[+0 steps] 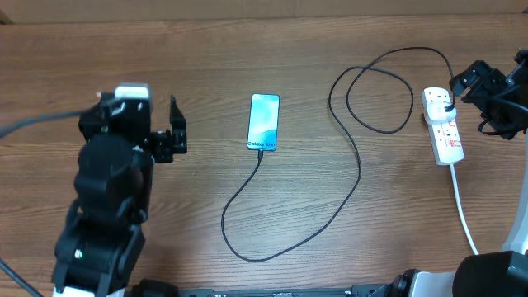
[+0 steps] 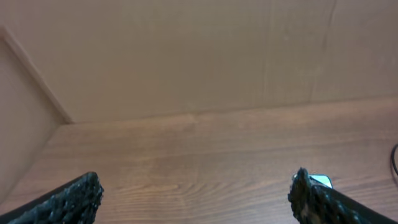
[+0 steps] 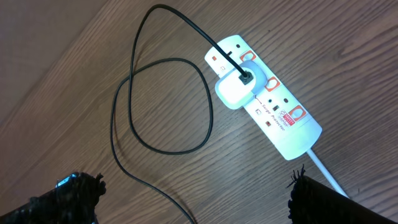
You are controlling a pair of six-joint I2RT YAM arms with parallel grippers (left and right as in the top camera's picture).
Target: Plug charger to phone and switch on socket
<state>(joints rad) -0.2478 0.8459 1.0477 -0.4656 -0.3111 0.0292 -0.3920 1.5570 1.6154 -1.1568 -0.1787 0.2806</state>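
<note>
The phone (image 1: 264,122) lies flat mid-table with its screen lit, and a corner of the phone (image 2: 321,181) shows behind my left finger. The charger's black cable (image 1: 351,194) meets the phone's lower edge, loops across the table and ends at a white plug (image 3: 237,91) seated in the white socket (image 3: 287,127). The socket (image 1: 446,132) lies at the right. My left gripper (image 1: 176,130) stands open left of the phone, empty (image 2: 196,198). My right gripper (image 1: 473,97) hovers open beside the socket, holding nothing (image 3: 196,194).
The socket's white lead (image 1: 464,216) runs toward the table's front right. A cardboard wall (image 2: 186,56) stands along the back of the wooden table. The cable's coil (image 3: 163,106) lies left of the socket.
</note>
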